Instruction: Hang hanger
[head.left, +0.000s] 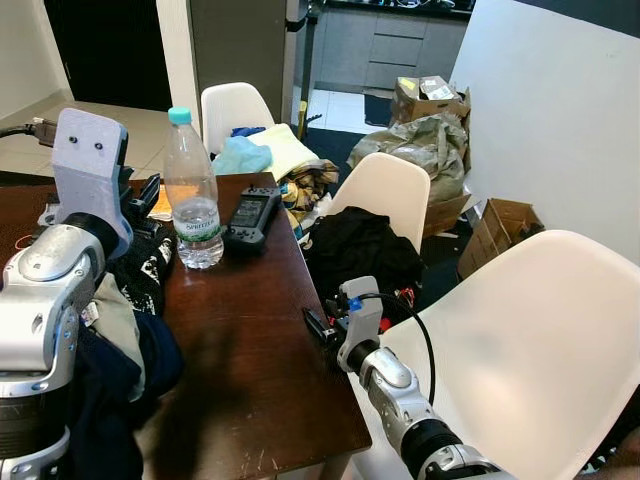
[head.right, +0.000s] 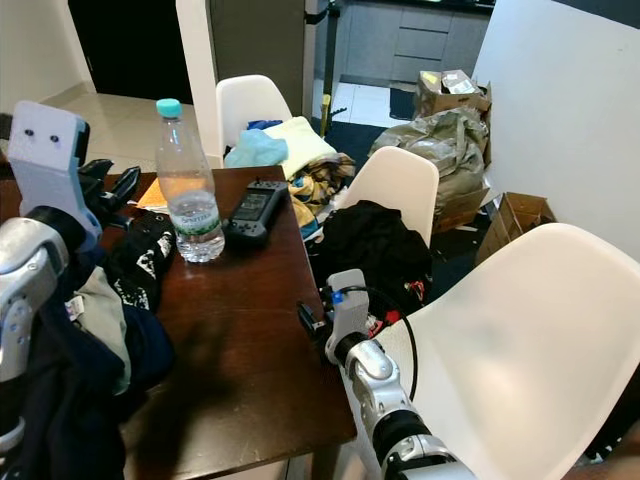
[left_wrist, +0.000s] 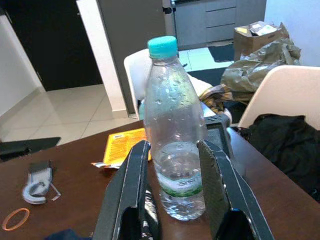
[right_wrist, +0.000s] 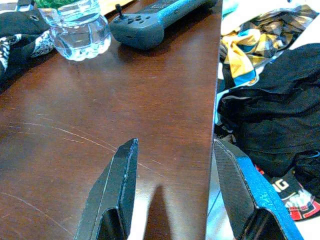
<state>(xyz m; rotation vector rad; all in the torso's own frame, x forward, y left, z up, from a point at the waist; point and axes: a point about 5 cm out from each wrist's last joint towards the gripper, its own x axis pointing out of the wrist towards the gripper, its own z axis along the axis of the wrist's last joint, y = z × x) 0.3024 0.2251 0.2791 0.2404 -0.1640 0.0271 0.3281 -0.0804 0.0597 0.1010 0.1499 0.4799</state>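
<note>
Hanger-wise, I honestly can't pick one out anywhere on the dark wooden table (head.left: 250, 340) — my guess is it's buried in the heap of dark clothes (head.left: 140, 270) by the left arm. Left gripper (left_wrist: 175, 200) is spread wide and empty, hovering with the water bottle (head.left: 193, 190) lined up between its fingers. Right gripper (right_wrist: 175, 195) hangs open over the table's edge, holding nothing — probably just waiting.

Bright, sharp indoor light; soft glare on the dark table (right_wrist: 150, 100).
</note>
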